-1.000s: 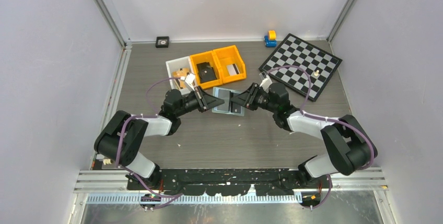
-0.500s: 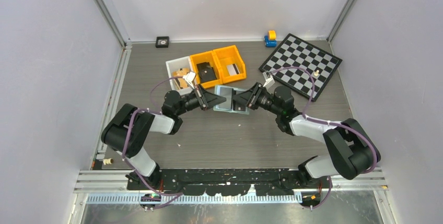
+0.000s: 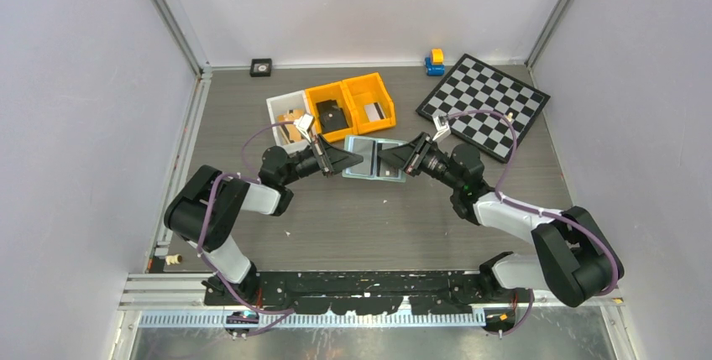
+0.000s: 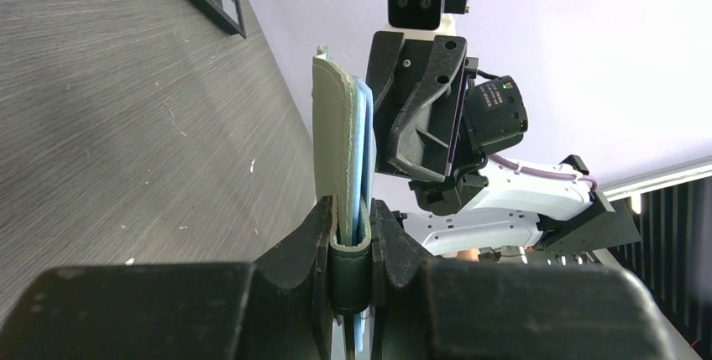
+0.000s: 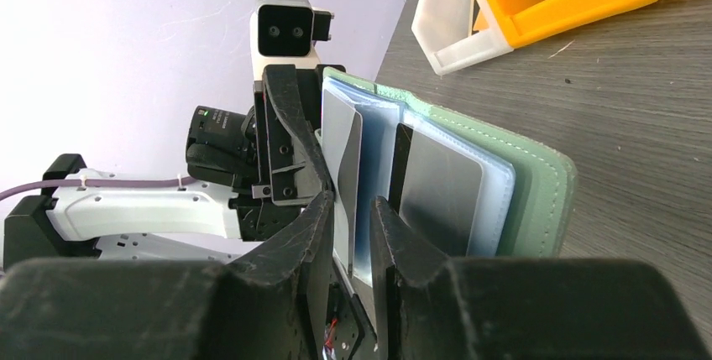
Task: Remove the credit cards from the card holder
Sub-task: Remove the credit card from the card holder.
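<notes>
The pale green card holder (image 3: 363, 157) hangs open above the table between my two grippers. My left gripper (image 3: 342, 160) is shut on its folded edge; in the left wrist view the jaws (image 4: 353, 234) pinch the green cover (image 4: 337, 142) with the blue sleeves. My right gripper (image 3: 405, 159) faces it from the right. In the right wrist view its jaws (image 5: 353, 213) stand narrowly around a grey credit card (image 5: 342, 150) and a blue sleeve. A second dark card (image 5: 438, 192) sits in another sleeve against the green cover (image 5: 541, 200).
A white bin (image 3: 288, 117) and two orange bins (image 3: 330, 100) (image 3: 372, 91) stand just behind the holder; one orange bin holds a card (image 3: 375, 111). A checkerboard (image 3: 484, 104) lies at the back right, a small blue-and-yellow toy (image 3: 434, 61) beside it, and a small black square (image 3: 261, 65) at the back left.
Both grippers and the holder have risen slightly. The right arm has moved a little to the right, and the holder looks spread wider.
</notes>
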